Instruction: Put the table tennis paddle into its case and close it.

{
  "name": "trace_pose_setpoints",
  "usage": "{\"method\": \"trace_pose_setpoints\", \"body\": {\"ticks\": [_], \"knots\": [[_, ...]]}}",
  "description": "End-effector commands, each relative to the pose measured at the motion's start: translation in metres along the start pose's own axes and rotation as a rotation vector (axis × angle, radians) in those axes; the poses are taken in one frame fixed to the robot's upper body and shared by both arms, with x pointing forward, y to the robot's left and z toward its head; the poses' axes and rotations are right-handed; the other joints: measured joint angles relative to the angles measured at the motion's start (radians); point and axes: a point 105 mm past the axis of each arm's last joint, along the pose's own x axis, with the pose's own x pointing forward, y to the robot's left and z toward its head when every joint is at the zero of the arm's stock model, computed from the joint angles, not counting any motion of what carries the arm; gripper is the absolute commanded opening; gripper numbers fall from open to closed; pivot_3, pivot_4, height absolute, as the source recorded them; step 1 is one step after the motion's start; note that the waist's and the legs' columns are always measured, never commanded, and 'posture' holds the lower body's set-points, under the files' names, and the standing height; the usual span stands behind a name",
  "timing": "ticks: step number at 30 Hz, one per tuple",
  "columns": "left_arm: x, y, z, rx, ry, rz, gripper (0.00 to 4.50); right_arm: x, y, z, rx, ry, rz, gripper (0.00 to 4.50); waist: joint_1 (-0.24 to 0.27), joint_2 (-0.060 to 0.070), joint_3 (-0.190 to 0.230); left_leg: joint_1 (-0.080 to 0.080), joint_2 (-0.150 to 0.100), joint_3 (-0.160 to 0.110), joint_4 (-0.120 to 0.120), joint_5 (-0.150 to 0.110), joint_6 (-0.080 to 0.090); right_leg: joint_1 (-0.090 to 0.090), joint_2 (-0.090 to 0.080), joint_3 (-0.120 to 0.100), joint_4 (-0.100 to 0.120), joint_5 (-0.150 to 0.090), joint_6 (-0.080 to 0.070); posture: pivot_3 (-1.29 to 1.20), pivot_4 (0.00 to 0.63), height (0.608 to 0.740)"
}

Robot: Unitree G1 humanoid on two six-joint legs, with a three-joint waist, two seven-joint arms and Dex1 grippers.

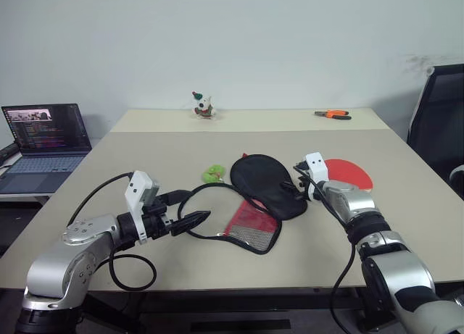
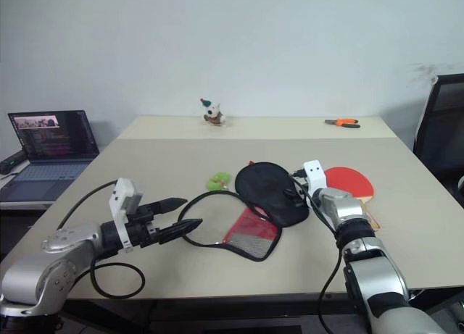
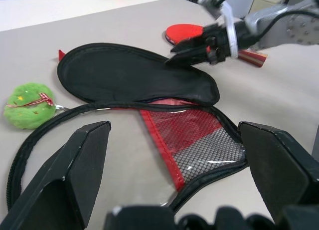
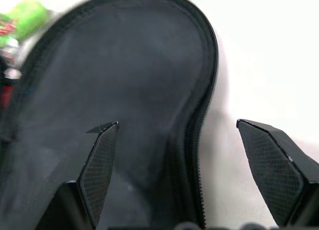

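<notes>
The case lies unzipped in the middle of the table. Its black half (image 1: pixel 267 180) lies toward the far side and its red mesh half (image 1: pixel 251 225) toward the near side, with the zip edging (image 1: pixel 196 203) looping out to the left. The table tennis paddle (image 1: pixel 352 173) lies flat with its red face up, just right of the case and partly behind my right arm. My right gripper (image 1: pixel 296 180) is open, and the black half's right edge (image 4: pixel 199 120) lies between its fingers. My left gripper (image 1: pixel 190 208) hangs open above the zip loop, apart from the case.
A small green plush (image 1: pixel 213 174) lies left of the black half. At the far edge stand a small toy dog (image 1: pixel 204 106) and orange pliers (image 1: pixel 333 114). A laptop (image 1: pixel 43 142) sits on a side table at the left, a black chair (image 1: pixel 438 124) at the right.
</notes>
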Motion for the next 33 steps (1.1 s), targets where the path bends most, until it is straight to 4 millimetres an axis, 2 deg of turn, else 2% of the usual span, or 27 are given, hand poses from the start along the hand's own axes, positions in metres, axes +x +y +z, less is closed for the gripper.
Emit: {"method": "trace_pose_setpoints", "body": {"ticks": [1,5,8,13,18,27,33], "knots": [[-0.001,-0.004,0.011,0.047,-0.034,0.001,4.47,0.003,0.004,0.012,-0.01,-0.037,0.013,4.17,0.0,0.0,0.0,0.0,0.0,0.0,0.0,0.0,0.0,0.0,0.0,0.0,0.0,0.0,0.0,0.0,0.15,0.74],[0.0,-0.003,0.01,0.054,-0.03,0.007,4.47,0.006,0.013,0.009,-0.052,-0.027,0.059,4.17,-0.002,0.0,0.0,0.001,0.0,0.0,0.0,0.0,0.0,0.0,0.0,0.0,0.0,0.0,0.0,0.0,0.15,0.74],[0.0,-0.002,0.01,0.057,-0.031,0.012,4.5,0.008,0.021,0.01,-0.103,-0.033,0.093,3.62,-0.003,0.0,0.0,0.001,0.0,0.0,0.0,0.0,0.0,0.0,0.0,0.0,0.0,0.0,0.0,0.0,0.15,0.74],[0.001,-0.001,0.01,0.059,-0.039,0.02,4.5,0.008,0.035,0.012,-0.152,-0.046,0.166,1.93,-0.003,0.0,0.0,0.001,0.0,0.0,0.0,0.0,0.0,0.0,0.0,0.0,0.0,0.0,0.0,0.0,0.15,0.74],[0.002,0.001,0.013,0.066,-0.056,0.037,4.5,0.004,0.046,0.023,-0.176,-0.086,0.234,0.1,-0.002,0.0,0.0,0.001,0.0,0.0,0.0,0.0,0.0,0.0,0.0,0.0,0.0,0.0,0.0,0.0,0.15,0.74],[0.002,0.004,0.018,0.069,-0.077,0.053,4.5,-0.015,0.067,0.038,-0.167,-0.16,0.447,0.04,-0.001,0.0,0.0,0.0,0.0,0.0,0.0,0.0,0.0,0.0,0.0,0.0,0.0,0.0,0.0,0.0,0.15,0.74],[-0.001,0.009,0.037,0.023,-0.161,0.065,4.5,-0.014,0.059,0.06,-0.003,-0.235,0.389,0.04,-0.001,0.0,0.0,0.0,0.0,-0.001,0.0,0.0,0.0,0.0,0.0,0.0,0.0,0.0,0.0,0.0,0.15,0.74]]}}
